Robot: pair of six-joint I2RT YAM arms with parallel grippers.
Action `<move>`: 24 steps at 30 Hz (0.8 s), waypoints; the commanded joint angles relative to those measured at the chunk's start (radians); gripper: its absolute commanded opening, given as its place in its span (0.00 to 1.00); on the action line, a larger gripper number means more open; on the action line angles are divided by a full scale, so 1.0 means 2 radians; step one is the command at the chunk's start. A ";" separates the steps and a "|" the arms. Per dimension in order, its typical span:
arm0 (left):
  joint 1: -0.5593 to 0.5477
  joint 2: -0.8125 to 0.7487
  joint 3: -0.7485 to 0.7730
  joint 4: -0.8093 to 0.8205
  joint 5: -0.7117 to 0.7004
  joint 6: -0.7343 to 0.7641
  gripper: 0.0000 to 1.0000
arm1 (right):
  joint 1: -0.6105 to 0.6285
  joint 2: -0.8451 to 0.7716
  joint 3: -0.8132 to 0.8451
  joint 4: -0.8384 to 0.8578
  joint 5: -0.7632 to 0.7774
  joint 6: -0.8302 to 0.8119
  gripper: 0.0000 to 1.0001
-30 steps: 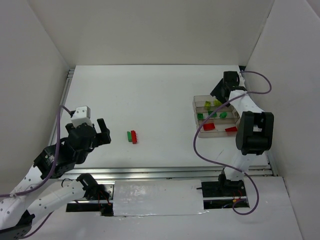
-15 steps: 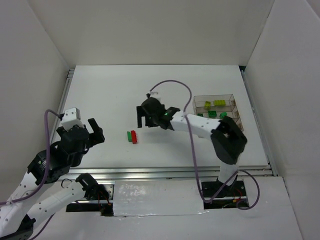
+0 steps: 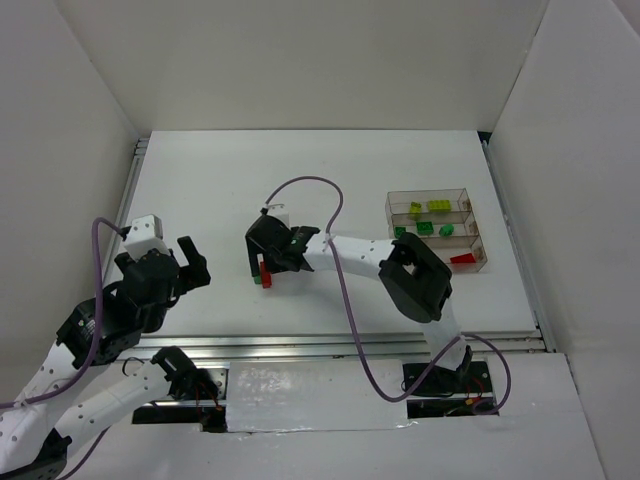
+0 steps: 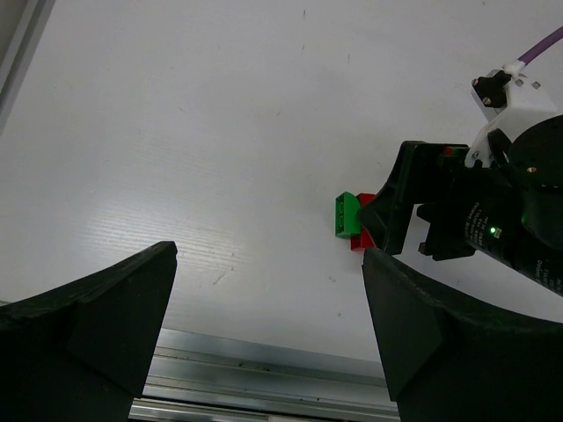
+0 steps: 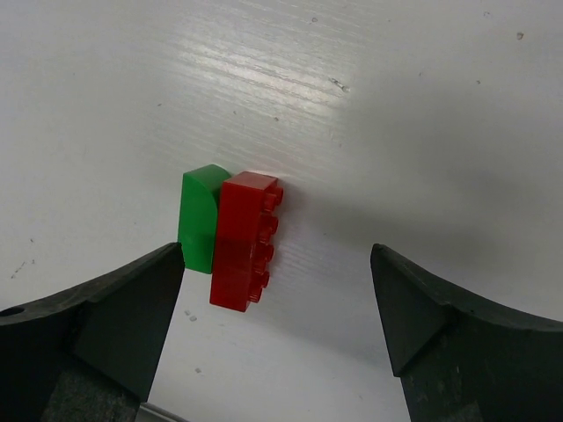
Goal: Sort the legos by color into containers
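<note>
White tabletop [image 3: 200,180], white walls all round. Red lego [image 5: 239,251] and green lego [image 5: 198,220] flush side by side mid-table, well apart from clear trays [image 3: 470,205] at right. Right gripper [image 5: 274,264] over the pair, jaws wide, both bricks between the fingers, nothing gripped. Left gripper [image 4: 268,264] spread fully, empty, off to the left. Tray contents: yellow-green legos [image 3: 438,206] far, dark green legos [image 3: 425,228] middle, red piece [image 3: 462,258] near

Three trays [image 3: 428,192], two arms [image 3: 350,255], eight bricks [image 3: 438,206] visible
</note>
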 commanded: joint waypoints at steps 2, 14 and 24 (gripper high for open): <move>0.002 -0.003 0.001 0.012 0.000 0.006 1.00 | 0.004 0.020 0.034 -0.009 0.006 0.006 0.93; 0.002 -0.001 0.000 0.014 0.003 0.008 0.99 | 0.013 0.058 0.064 -0.017 -0.011 0.005 0.65; 0.002 -0.001 0.000 0.012 -0.001 0.004 0.99 | 0.015 0.055 0.041 -0.013 -0.024 -0.004 0.62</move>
